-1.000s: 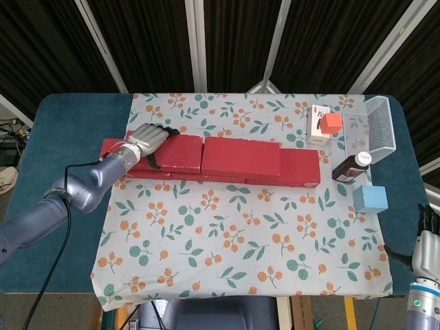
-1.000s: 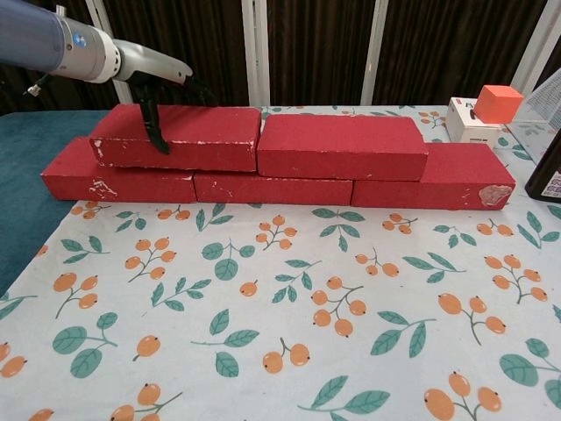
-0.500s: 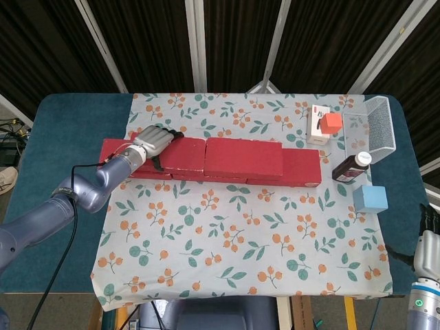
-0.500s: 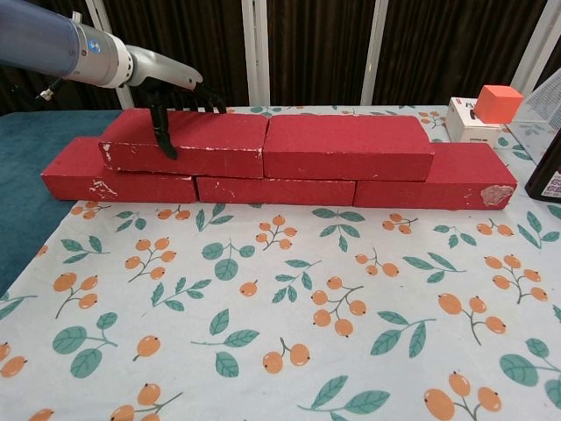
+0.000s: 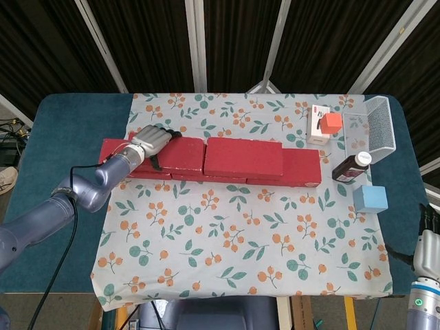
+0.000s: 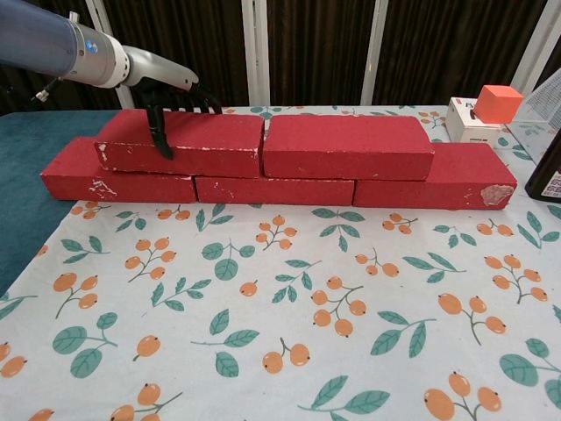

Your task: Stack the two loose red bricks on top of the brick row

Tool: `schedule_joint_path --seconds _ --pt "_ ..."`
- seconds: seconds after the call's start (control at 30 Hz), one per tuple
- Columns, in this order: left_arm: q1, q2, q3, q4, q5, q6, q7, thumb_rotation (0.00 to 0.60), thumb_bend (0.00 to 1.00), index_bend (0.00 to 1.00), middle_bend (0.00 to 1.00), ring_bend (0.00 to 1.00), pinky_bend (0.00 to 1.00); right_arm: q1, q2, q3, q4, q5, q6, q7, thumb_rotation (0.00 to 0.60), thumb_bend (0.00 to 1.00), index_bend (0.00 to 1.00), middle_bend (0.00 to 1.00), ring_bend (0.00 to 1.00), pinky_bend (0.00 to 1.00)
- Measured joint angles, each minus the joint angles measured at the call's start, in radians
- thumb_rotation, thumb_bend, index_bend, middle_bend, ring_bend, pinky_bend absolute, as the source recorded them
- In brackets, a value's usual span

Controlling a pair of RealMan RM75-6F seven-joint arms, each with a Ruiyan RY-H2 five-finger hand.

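Three red bricks form the bottom row [image 5: 302, 168] [image 6: 456, 180] on the floral cloth. Two more red bricks lie on top of it. The left upper brick [image 5: 180, 155] [image 6: 202, 140] is gripped at its left part by my left hand [image 5: 152, 139] [image 6: 171, 92], with the thumb down the front face and the fingers over the top. The right upper brick [image 5: 242, 157] [image 6: 346, 145] sits end to end with it, a thin seam between them. My right hand [image 5: 430, 237] hangs off the table's right edge, far from the bricks and only partly visible.
A white box [image 5: 317, 127] [image 6: 469, 123] with an orange cube [image 5: 332, 122] [image 6: 498, 103] on it stands at the back right. Near it are a wire basket [image 5: 380, 127], a brown bottle [image 5: 353, 167] and a blue cube [image 5: 370, 199].
My left hand slid the left upper brick rightwards toward the other upper brick, then drew it back slightly. The right hand has stayed put.
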State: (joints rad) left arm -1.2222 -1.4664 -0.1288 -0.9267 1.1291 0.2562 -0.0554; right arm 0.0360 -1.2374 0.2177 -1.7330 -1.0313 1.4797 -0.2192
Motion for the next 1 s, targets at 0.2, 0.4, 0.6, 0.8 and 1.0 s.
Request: schedule_joint_path --seconds 0.2,0.4,0.6,0.8,1.0 --pt "-0.005 -0.008 0.013 0.012 -0.049 0.008 0.025 0.600 0.01 0.43 0.38 0.24 0.25 0.001 -0.003 0.001 0.001 0.004 0.001 -0.003 0.600 0.12 0.04 0.06 0.05 0.00" --pt "-0.015 -0.009 0.023 0.005 -0.089 0.021 0.050 0.600 0.01 0.43 0.38 0.24 0.25 0.001 -0.004 0.002 0.000 0.008 0.002 -0.007 0.600 0.12 0.04 0.06 0.05 0.00" --pt "-0.023 0.002 0.028 -0.020 -0.123 0.036 0.069 0.600 0.01 0.43 0.38 0.23 0.25 0.002 -0.005 0.003 -0.001 0.012 0.000 -0.010 0.600 0.12 0.04 0.06 0.05 0.00" --pt "-0.028 0.006 0.038 -0.029 -0.151 0.040 0.083 0.600 0.01 0.43 0.38 0.23 0.25 0.002 -0.004 0.005 -0.003 0.018 0.001 -0.011 0.600 0.12 0.04 0.06 0.05 0.00" --pt "-0.036 -0.002 0.048 -0.025 -0.171 0.040 0.095 0.600 0.01 0.43 0.38 0.23 0.25 0.003 -0.005 0.006 -0.003 0.022 0.001 -0.013 0.600 0.12 0.04 0.06 0.06 0.00"
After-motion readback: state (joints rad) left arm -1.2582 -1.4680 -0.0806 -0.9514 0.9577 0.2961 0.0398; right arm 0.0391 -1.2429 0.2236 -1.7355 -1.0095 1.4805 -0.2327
